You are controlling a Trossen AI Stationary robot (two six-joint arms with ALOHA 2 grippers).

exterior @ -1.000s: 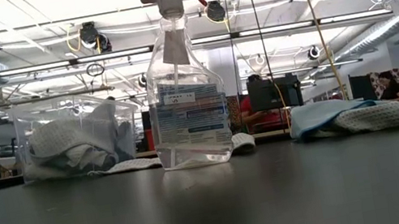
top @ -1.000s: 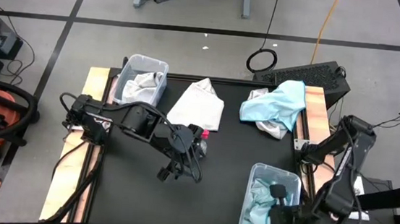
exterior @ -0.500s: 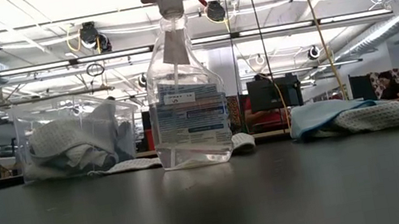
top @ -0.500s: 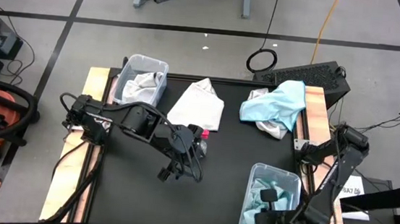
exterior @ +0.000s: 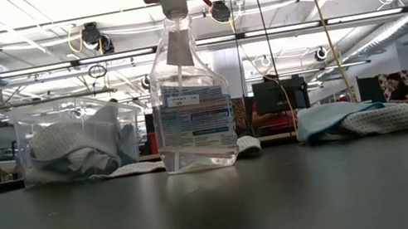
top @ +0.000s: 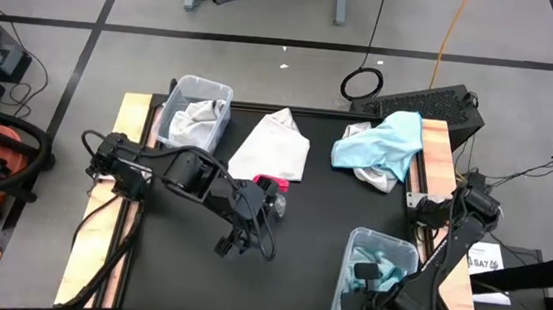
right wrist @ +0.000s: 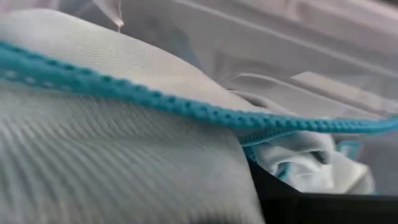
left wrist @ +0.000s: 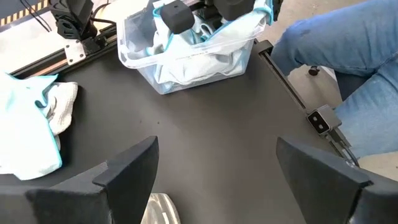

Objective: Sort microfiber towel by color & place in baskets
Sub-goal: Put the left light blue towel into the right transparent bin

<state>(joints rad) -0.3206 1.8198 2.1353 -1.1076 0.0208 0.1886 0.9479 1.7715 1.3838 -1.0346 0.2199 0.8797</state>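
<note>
Your right end effector (top: 371,309) sits low in the near bin (top: 401,248), buried in the blue towels (left wrist: 186,50); can't tell if it's clamped or let go. Looks like drop-off: next, release and lift clear. Left end effector (top: 234,244), spread open, waits by the spray bottle (exterior: 187,84); its label is unreadable. A blue towel (top: 388,145) and a white towel (top: 275,147) lie beyond that bottle.

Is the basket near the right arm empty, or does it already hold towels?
Not empty. The basket holds light blue towels; the left wrist view shows them crumpled inside, one draped over its rim.
</note>
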